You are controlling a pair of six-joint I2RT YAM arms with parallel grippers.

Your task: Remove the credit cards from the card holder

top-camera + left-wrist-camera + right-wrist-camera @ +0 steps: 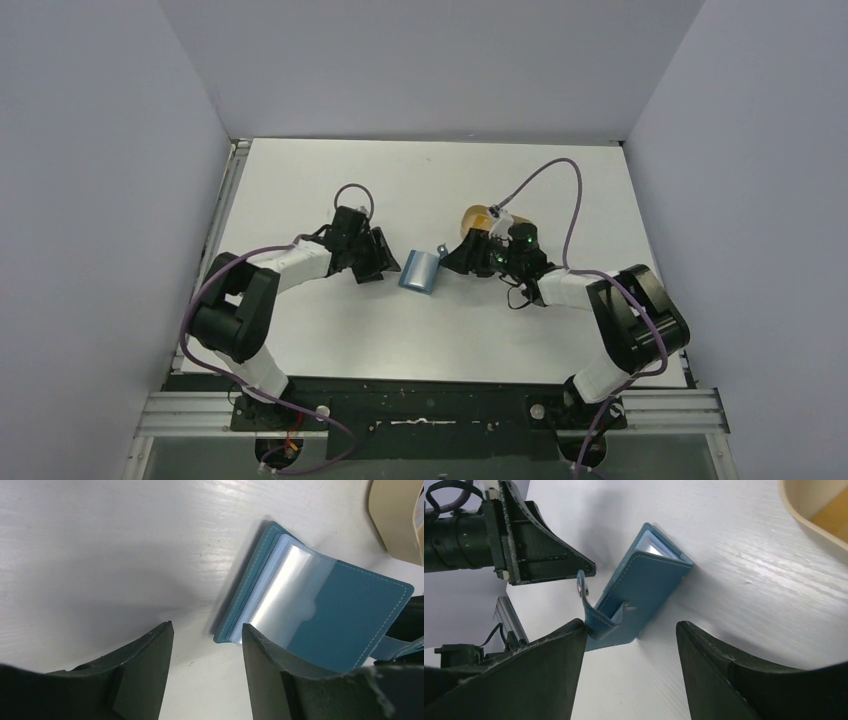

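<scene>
Left gripper (207, 627), right gripper (630, 625) both agape, gripping nothing — unpinned card holder (646, 587) could skid or flop shut when poked.

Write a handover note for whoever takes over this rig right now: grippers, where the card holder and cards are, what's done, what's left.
Left gripper: open, empty, with the card holder just ahead of it.
Right gripper: open, nothing clamped; the holder's strap sits by one side of it.
Card holder: partly open on the table between both grippers, clear sleeves showing.
Tan tray: beside the right gripper, contents unclear.
Done: holder opened.
Left: no cards visibly out; pull them from the sleeves.
</scene>
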